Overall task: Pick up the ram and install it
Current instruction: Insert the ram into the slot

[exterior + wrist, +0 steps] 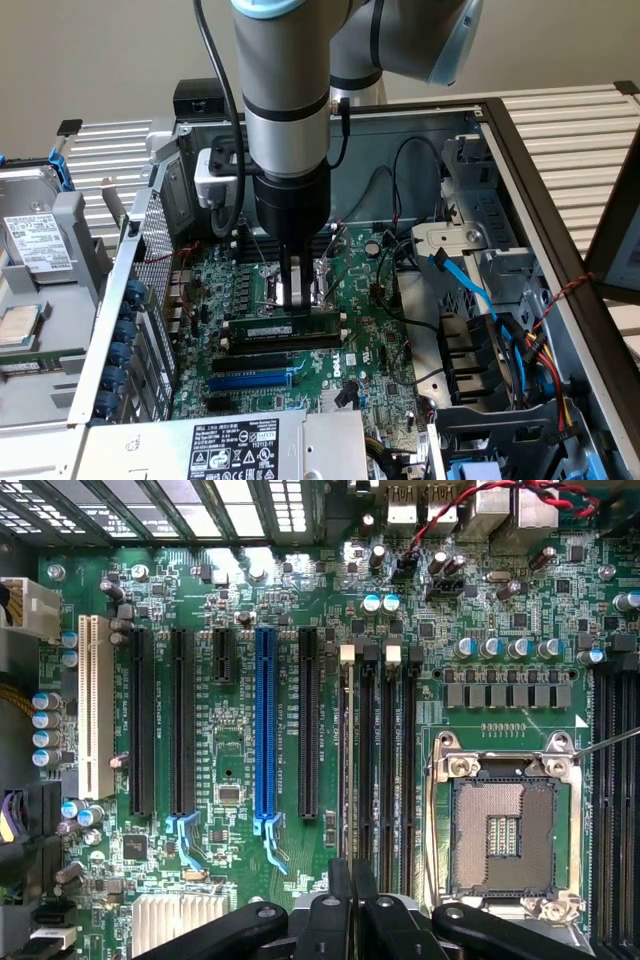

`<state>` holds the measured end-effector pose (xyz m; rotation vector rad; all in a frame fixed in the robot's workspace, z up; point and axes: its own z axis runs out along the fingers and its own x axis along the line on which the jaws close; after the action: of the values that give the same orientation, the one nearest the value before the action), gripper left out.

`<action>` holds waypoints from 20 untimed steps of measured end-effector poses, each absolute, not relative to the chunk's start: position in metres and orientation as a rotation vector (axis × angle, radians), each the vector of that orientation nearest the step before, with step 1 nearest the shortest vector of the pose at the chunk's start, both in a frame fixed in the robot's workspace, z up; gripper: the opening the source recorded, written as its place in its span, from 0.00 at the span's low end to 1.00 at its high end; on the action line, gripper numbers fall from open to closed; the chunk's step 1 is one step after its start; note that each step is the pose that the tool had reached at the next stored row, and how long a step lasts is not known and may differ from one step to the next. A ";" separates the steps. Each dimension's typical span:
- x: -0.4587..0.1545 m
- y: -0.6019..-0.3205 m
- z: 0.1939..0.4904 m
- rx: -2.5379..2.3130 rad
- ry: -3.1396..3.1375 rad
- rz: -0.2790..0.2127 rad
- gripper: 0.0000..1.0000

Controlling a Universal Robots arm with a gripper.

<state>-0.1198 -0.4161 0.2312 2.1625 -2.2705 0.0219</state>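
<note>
Over motherboard (385,345), arm (287,100) points straight down, closed gripper (291,296) at ram (285,327)

A: Logged gripper (351,900) fingers (341,892) pressed together, over the middle of the memory slots (380,760)?
B: Confirmed. Noted bare CPU socket (503,835) just beside those slots; blue expansion slot (265,720) on their other side, flanked by black slots (308,720). Recorded white slot (93,705) farthest out, near motherboard (230,610) edge.

Open computer case (420,122) on slatted table (570,130)

arm upright, hand (292,296) pointing down (fingers (341,905) seemingly pressed together).
</note>
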 end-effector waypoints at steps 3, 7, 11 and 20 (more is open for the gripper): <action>-0.120 -0.416 0.231 2.161 -2.269 0.019 0.12; -0.120 -0.416 0.231 2.161 -2.268 0.018 0.12; -0.120 -0.416 0.230 2.161 -2.268 0.018 0.12; -0.120 -0.416 0.229 2.160 -2.267 0.016 0.12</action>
<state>-0.1197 -0.4161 0.2288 2.1598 -2.2673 0.0156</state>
